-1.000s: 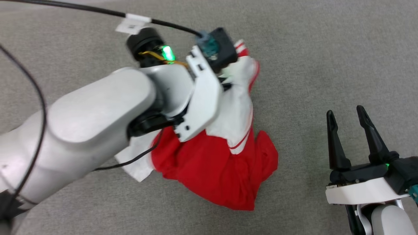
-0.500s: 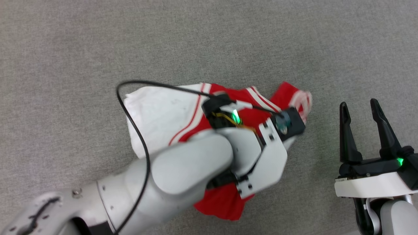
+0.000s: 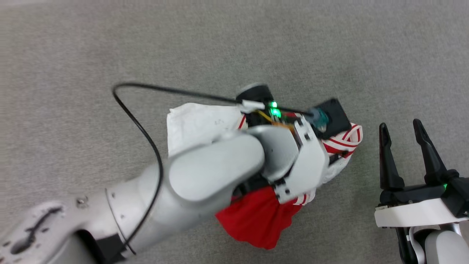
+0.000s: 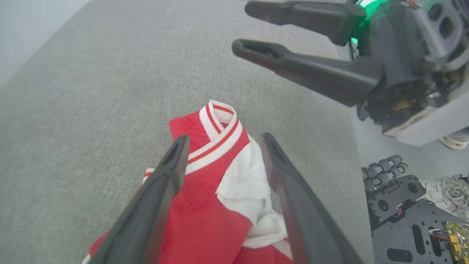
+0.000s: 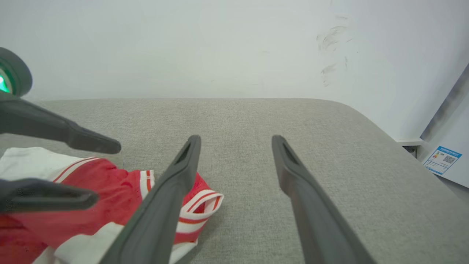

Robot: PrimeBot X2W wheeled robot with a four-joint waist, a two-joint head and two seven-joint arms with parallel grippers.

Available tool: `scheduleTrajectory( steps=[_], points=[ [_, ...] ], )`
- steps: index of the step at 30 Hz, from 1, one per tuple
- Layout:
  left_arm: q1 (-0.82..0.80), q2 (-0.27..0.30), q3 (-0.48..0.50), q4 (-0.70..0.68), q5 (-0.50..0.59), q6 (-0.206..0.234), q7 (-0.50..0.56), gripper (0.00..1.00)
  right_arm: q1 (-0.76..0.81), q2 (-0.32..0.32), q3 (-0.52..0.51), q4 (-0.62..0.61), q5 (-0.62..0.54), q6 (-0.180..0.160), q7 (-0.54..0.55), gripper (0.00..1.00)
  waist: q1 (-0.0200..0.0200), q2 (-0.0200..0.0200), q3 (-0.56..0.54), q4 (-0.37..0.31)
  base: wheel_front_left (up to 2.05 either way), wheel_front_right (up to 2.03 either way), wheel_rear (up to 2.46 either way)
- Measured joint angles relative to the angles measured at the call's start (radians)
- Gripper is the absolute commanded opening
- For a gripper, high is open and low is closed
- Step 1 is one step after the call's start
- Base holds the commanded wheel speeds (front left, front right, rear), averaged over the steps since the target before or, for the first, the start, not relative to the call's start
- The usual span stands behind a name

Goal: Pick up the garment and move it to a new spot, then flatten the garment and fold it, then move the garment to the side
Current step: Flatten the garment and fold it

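Observation:
The garment (image 3: 256,220), a red T-shirt with white sleeves and striped trim, lies crumpled on the grey surface (image 3: 329,55), largely under my left forearm. In the left wrist view my left gripper (image 4: 223,141) is open just over the garment (image 4: 212,190), its fingers straddling the striped trim without pinching it. The right wrist view shows the left gripper (image 5: 100,172) with fingers apart above the garment (image 5: 121,187). My right gripper (image 3: 399,124) stands open and empty to the right of the shirt, and shows again (image 5: 235,138) over bare surface.
A black cable (image 3: 139,121) loops from my left wrist over the surface. The surface's right edge drops to dark robot parts and circuit boards (image 4: 403,205). A white wall (image 5: 220,44) stands behind the far edge. Bare grey surface lies left and beyond the shirt.
The head view has barely shifted. My left arm swung down and toward the right gripper with the garment, which now lies bunched beneath it. The right gripper has kept its open pose.

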Motion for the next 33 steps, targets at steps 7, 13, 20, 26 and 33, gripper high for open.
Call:
scheduleTrajectory(
  steps=[7,13,20,26,33],
  points=[
    [-0.142,0.146,0.029,0.055,-0.040,0.000,-0.016,1.00,0.017,0.000,0.004,0.003,-0.007,0.000,0.000,1.00,0.0000,0.0000,-0.062,0.031,0.00,0.00,0.00],
    [-0.212,0.286,0.020,0.112,-0.086,0.000,0.086,1.00,0.019,0.000,0.007,-0.005,-0.007,0.000,0.000,1.00,0.0000,0.0000,-0.058,0.036,0.00,0.00,0.00],
    [-0.193,0.378,0.002,0.101,-0.171,0.000,0.315,1.00,0.015,0.000,0.005,-0.012,-0.007,0.000,0.000,1.00,0.0000,0.0000,-0.017,0.031,0.00,0.00,0.00],
    [-0.110,0.393,-0.002,0.046,-0.143,0.000,0.465,1.00,-0.006,0.000,0.007,-0.015,-0.007,0.000,0.000,1.00,0.0000,0.0000,0.024,0.022,0.00,0.00,0.00],
    [-0.085,0.387,0.015,0.012,-0.089,0.000,0.508,0.00,-0.024,0.000,0.011,-0.015,-0.007,0.000,0.000,1.00,0.0000,0.0000,0.055,0.008,0.00,0.00,0.00]
  ],
)
